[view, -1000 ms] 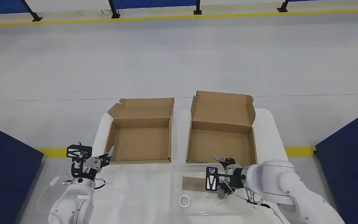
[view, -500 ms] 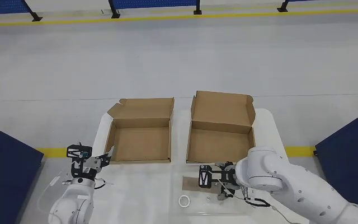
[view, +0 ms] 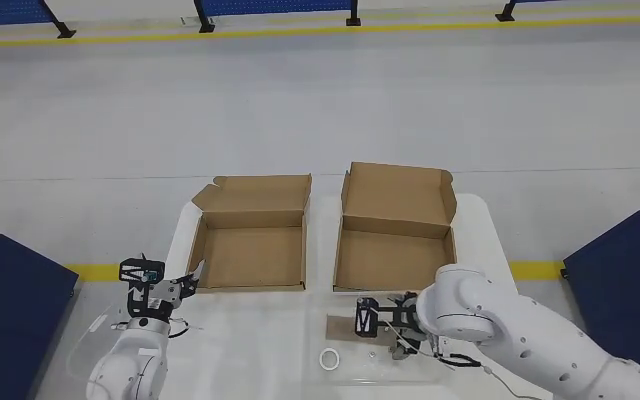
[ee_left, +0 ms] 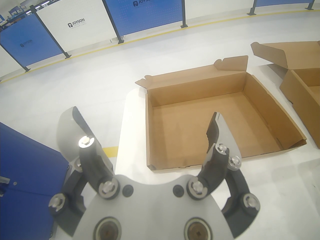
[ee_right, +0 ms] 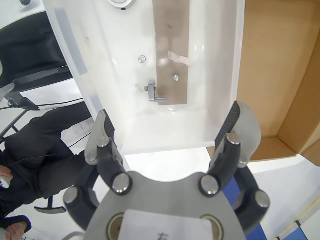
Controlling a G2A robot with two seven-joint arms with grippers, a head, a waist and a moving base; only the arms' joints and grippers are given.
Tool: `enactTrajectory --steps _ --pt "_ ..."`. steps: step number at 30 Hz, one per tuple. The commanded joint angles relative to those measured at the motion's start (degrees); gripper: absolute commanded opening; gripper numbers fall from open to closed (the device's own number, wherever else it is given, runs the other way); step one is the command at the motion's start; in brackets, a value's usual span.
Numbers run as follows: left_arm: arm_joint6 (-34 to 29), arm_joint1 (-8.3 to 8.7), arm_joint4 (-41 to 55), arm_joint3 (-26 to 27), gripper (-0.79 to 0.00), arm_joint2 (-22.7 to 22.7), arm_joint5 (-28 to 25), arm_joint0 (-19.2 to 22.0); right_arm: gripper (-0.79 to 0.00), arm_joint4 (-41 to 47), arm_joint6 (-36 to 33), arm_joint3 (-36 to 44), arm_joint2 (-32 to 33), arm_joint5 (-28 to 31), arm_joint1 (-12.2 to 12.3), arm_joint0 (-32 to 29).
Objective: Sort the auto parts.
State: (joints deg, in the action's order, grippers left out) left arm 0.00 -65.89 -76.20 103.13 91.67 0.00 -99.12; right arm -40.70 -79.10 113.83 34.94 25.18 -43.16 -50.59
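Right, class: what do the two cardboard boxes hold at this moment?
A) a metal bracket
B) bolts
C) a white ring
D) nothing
D: the left box and the right box show bare floors; the ring and bracket lie in the tray.

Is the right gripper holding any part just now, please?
No, the right gripper is open and empty over the clear tray.

The right arm (view: 510,335) was glossy white and rounded; the left claw (ee_left: 145,114) and right claw (ee_right: 170,113) had black linkages and silver screws.
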Motion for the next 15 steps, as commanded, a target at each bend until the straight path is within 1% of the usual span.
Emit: enactTrajectory --steps 1,8,15 --pt "0.0 0.0 0.0 0.0 0.0 0.0 0.0 0.0 0.0 0.4 -0.4 -1.0 -1.7 -0.4 -0.7 1.2" --pt "0.0 0.0 0.0 0.0 0.0 0.0 0.0 0.0 0.0 1.0 -1.7 -5.6 -7.1 -1.7 -3.3 4.6" --pt "0.0 0.0 0.0 0.0 0.0 0.0 0.0 0.0 0.0 1.0 -1.7 -5.6 -7.1 -1.7 -3.3 4.6"
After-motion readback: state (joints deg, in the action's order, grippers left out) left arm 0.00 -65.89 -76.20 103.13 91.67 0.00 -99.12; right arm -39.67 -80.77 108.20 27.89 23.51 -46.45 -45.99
